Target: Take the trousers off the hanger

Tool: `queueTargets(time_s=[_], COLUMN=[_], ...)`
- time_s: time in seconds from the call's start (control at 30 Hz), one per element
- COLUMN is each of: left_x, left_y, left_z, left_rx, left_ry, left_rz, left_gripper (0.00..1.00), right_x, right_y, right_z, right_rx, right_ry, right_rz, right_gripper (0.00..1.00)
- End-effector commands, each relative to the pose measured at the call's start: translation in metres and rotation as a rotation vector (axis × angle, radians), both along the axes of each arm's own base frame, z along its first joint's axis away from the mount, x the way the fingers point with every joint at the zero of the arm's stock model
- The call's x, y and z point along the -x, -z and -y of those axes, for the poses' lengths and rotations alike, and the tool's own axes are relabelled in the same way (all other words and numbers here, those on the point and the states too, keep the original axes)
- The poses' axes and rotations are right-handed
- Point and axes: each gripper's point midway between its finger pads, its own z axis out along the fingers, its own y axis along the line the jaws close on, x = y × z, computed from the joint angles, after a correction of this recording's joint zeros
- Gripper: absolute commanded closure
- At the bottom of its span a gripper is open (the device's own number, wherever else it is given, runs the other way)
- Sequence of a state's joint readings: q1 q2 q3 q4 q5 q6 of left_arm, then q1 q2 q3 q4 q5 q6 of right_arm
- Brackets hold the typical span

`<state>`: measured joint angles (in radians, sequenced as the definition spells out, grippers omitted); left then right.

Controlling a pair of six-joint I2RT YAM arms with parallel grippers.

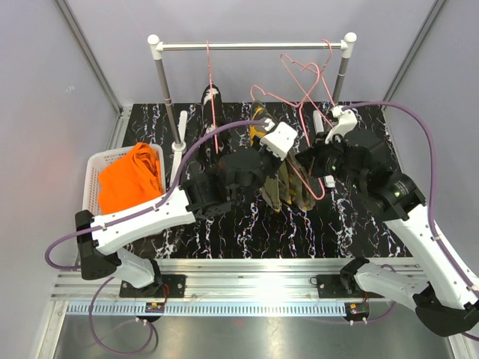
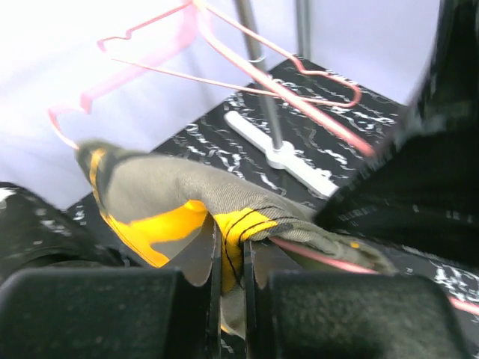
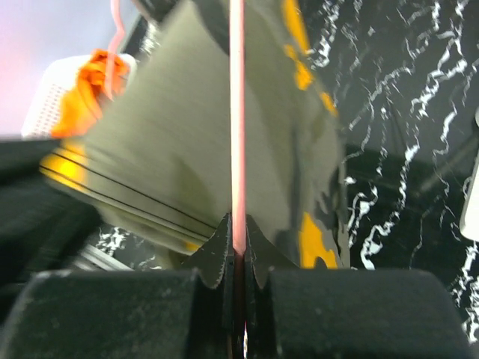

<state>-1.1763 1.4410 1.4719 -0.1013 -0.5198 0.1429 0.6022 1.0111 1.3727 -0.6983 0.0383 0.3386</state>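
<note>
Clearly, the left end effector (image 2: 232, 250) is pinched shut on a fold of the dark olive trousers (image 2: 165, 187), right at their yellow-orange patch. The right end effector (image 3: 237, 243) is clamped narrow on the wire of the pink hanger (image 3: 237, 112) that carries them, over the middle of the marbled surface (image 1: 299, 232). The orange trousers (image 1: 127, 183) lie in a white basket (image 1: 91, 183) at the left edge. Black trousers (image 1: 212, 97) hang from the rack (image 1: 251, 46) near the far edge.
</note>
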Motion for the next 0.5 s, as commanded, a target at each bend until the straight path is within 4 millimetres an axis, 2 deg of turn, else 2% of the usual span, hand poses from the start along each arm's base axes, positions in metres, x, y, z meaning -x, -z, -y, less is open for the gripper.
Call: queueTargets(time_s=[0.0, 0.13, 0.27, 0.37, 0.4, 0.47], left_x=[0.009, 0.008, 0.010, 0.013, 0.016, 0.018], left_y=[-0.157, -0.191, -0.231, -0.249, -0.261, -0.270], left_z=[-0.059, -0.082, -0.118, -0.133, -0.143, -0.153], left_rx=[0.394, 0.445, 0.523, 0.544, 0.571, 0.570], left_ry=[-0.097, -0.164, -0.260, -0.283, -0.291, -0.314], left_rz=[0.200, 0.239, 0.281, 0.311, 0.323, 0.343], left_gripper=[1.00, 1.00, 1.00, 1.00, 1.00, 1.00], right_x=[-0.010, -0.006, -0.002, 0.000, 0.000, 0.000], right_y=[-0.002, 0.022, 0.038, 0.051, 0.054, 0.061], right_z=[0.014, 0.025, 0.042, 0.050, 0.051, 0.053], right_rx=[0.024, 0.070, 0.125, 0.162, 0.171, 0.185], right_ry=[0.079, 0.109, 0.165, 0.186, 0.190, 0.200], right_rz=[0.067, 0.032, 0.014, -0.005, -0.012, -0.021], right_gripper=[1.00, 1.00, 1.00, 1.00, 1.00, 1.00])
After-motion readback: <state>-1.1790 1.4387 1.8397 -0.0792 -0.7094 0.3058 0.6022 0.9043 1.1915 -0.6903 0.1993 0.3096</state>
